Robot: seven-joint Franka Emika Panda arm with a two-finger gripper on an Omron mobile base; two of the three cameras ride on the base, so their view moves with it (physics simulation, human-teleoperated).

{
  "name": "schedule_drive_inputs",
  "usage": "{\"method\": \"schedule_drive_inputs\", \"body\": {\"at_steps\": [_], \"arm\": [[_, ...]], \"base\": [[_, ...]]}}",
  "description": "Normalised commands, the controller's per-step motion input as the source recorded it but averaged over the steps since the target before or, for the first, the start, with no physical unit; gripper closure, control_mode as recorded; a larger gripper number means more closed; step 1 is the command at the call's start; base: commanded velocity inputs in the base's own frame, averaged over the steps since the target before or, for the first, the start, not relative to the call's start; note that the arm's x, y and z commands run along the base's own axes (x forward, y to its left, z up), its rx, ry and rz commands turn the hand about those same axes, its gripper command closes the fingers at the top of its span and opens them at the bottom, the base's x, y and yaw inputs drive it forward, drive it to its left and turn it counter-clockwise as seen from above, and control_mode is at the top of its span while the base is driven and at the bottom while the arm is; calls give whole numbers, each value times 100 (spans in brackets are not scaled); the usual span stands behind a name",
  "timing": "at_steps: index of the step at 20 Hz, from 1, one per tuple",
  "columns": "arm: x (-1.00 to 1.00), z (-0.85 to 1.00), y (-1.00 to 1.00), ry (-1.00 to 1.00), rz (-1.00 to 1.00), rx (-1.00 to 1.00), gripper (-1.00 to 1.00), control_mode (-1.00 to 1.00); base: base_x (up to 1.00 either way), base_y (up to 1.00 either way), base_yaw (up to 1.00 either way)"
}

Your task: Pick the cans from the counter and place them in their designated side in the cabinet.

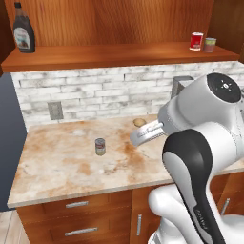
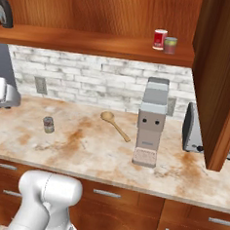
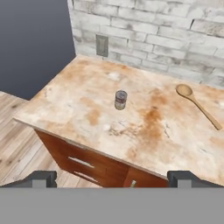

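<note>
End effector (image 3: 112, 179) hanging above surface (image 1: 57, 162) front edge w/ fingers spread wide, holding nothing. Olive can (image 1: 100, 146) standing upright mid-surface, well apart from end effector. Red can (image 1: 196, 41) sitting upright on cabinet shelf (image 1: 95, 56), right end, just beside a pale green can (image 1: 209, 45). Syrup bottle (image 1: 23, 28) standing at shelf's left end. Wooden spoon (image 2: 114, 124) lying flat btwn olive can and coffee machine (image 2: 151, 122).

The claw (image 3: 112, 178) hangs with jaws spread wide.
</note>
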Motion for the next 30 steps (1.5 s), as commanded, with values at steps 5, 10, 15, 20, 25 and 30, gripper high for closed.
{"method": "schedule_drive_inputs", "body": {"at_steps": [5, 10, 15, 20, 25, 30], "arm": [[16, 0, -1, 0, -2, 4, -100, -100], [16, 0, 0, 0, -3, 4, -100, -100], [22, -7, -2, 0, -5, 1, -100, -100], [29, -17, 0, 0, -6, 2, -100, -100], [31, -20, 0, 0, -3, 6, -100, -100], [24, -19, 0, 0, -2, 4, -100, -100]], "base": [[0, 0, 0], [0, 0, 0], [0, 0, 0], [0, 0, 0], [0, 0, 0], [0, 0, 0]]}}
